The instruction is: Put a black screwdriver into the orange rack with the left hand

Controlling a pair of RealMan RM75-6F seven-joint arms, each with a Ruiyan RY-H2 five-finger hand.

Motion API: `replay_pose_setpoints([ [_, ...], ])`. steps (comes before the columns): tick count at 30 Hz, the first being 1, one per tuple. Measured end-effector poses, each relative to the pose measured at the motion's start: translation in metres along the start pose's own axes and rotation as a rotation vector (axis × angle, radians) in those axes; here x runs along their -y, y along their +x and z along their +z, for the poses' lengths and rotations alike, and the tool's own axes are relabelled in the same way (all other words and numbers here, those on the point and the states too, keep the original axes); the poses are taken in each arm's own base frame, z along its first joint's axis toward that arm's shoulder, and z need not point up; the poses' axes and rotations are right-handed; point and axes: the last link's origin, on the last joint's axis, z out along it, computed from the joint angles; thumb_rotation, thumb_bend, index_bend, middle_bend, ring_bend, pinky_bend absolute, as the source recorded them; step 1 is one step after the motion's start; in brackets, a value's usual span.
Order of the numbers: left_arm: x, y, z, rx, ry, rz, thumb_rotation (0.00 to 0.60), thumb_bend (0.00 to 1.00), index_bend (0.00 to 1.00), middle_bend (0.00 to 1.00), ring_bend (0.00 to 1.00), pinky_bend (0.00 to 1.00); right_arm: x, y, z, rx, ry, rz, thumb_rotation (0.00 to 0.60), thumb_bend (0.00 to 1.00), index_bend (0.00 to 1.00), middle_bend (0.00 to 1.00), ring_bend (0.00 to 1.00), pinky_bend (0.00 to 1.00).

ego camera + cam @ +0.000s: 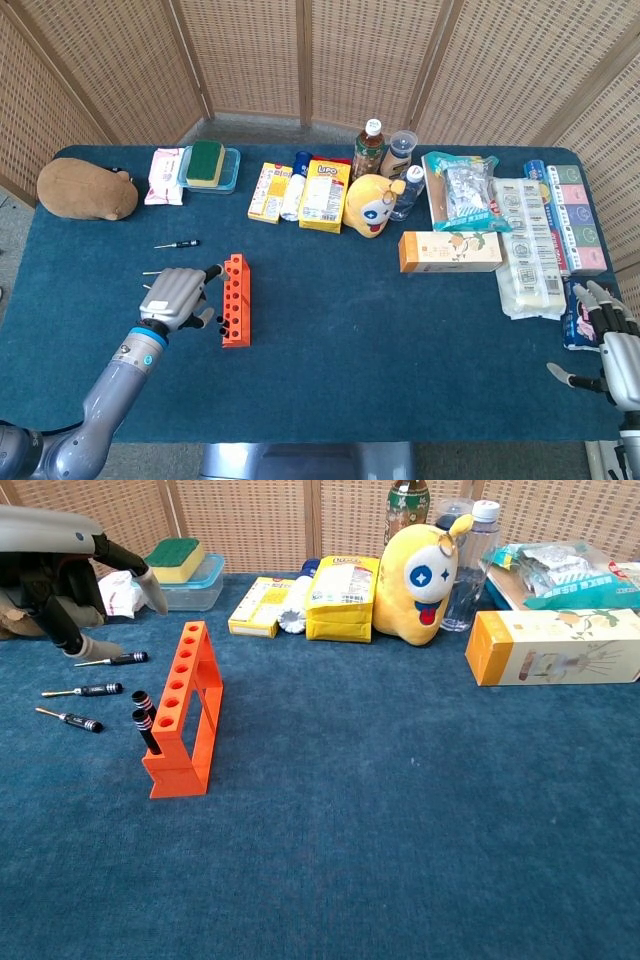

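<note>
Two black screwdrivers (143, 720) already stand in the orange rack (184, 710), handles up and leaning a little away from it, in the holes at the end nearest you. Three more lie loose on the blue cloth beside the rack, on the side away from the snack boxes: the nearest one (69, 719) about level with the rack's middle, the middle one about level with the rack's far end, and the far one (115, 660) just beyond that end. Your left hand (55, 580) hangs above the cloth on that same side, over the two nearer screwdrivers, fingers spread and holding nothing; in the head view it (178, 298) sits just beside the rack, touching neither it nor a tool. If another screwdriver is wanted, judge these as light, stiff and thin: the banded black handle is the thick part and the only sensible place to pinch, while the bare metal shaft is slim and likely to slip or roll under a fingertip. Lying flat on soft cloth, each will want to roll as you close on it, so come down across the handle, not along it. The rack itself looks light and narrow-footed, so a sideways nudge could tip it. Your right hand (607, 340) rests far from the rack at the table's opposite end, fingers apart and empty, beside the packets (545, 235) stacked there.
</note>
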Motion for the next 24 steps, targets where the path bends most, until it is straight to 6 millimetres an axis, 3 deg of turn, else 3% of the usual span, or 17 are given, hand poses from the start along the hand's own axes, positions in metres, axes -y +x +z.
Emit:
replay_pose_setpoints([
  [9,0.005,-0.019,0.008,0.013,0.037,0.073,0.600,0.30,0.14,1.00,0.98,1.00,-0.001,0.000,0.001,0.000,-0.004,0.001,0.600,0.00,0.00,0.01,0.07,0.00],
  [24,-0.005,-0.030,0.012,-0.008,0.053,0.126,0.600,0.30,0.13,1.00,0.98,1.00,-0.002,0.003,0.000,-0.007,-0.003,0.011,0.600,0.01,0.00,0.01,0.07,0.00],
])
